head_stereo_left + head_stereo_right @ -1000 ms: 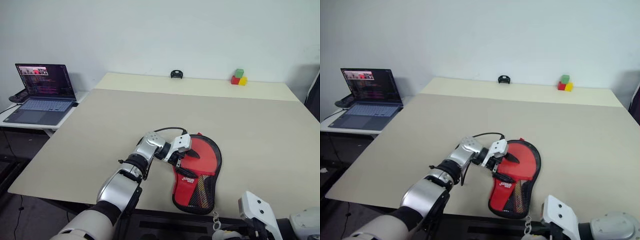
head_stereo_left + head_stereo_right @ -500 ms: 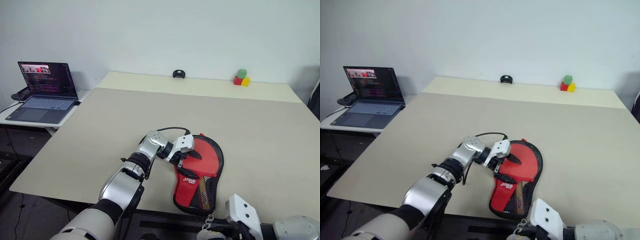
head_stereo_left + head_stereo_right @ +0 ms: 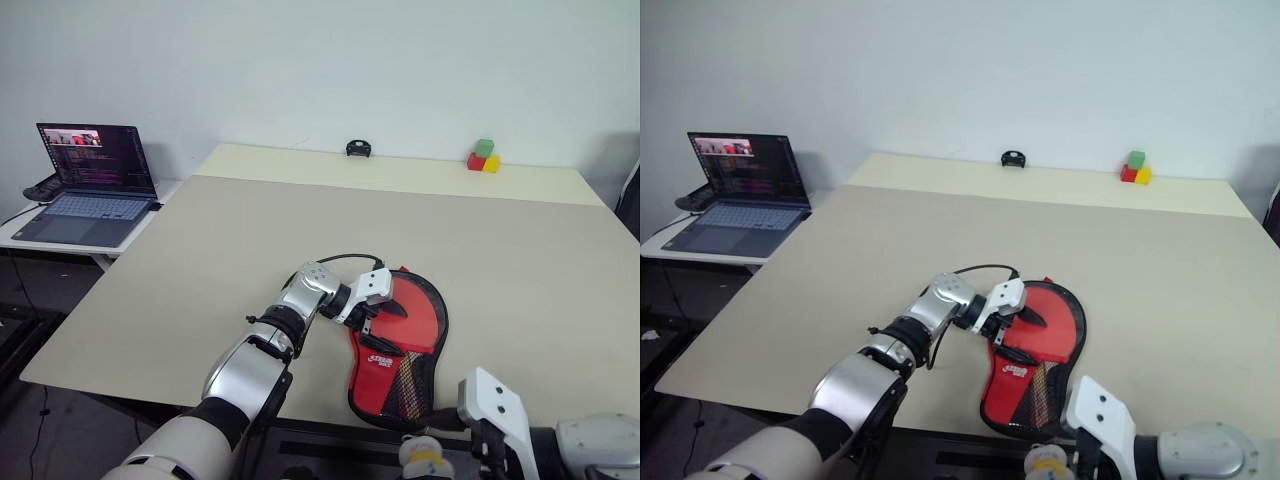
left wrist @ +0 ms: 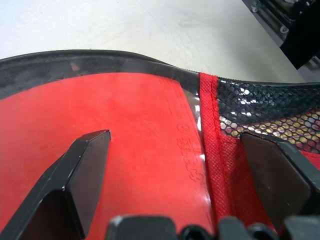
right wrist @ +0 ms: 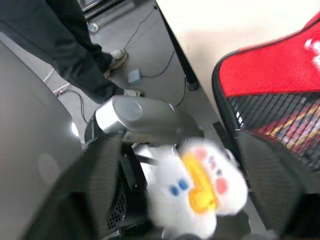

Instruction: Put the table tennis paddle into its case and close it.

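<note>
The left gripper [image 3: 378, 322] rests with fingers spread wide on the red case [image 3: 405, 345], which lies flat near the table's [image 3: 200, 250] front edge (paddle face showing inside), while the right gripper [image 5: 175, 200], jaws apart, hangs just off that edge beside a plush charm [image 5: 197, 185].

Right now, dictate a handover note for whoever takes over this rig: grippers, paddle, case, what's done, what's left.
Left gripper: open, fingers resting on the paddle-shaped red and black fabric case, which lies at the near edge of the beige table.
Right gripper: open, below that edge, gripping nothing; the case's white plush zipper charm hangs between its fingers.
Round red rubber paddle: inside the case's black zipper rim.
Done: paddle in.
Left: drawing the arms back, plus any closing still needed; how far the case is zipped is unclear.
</note>
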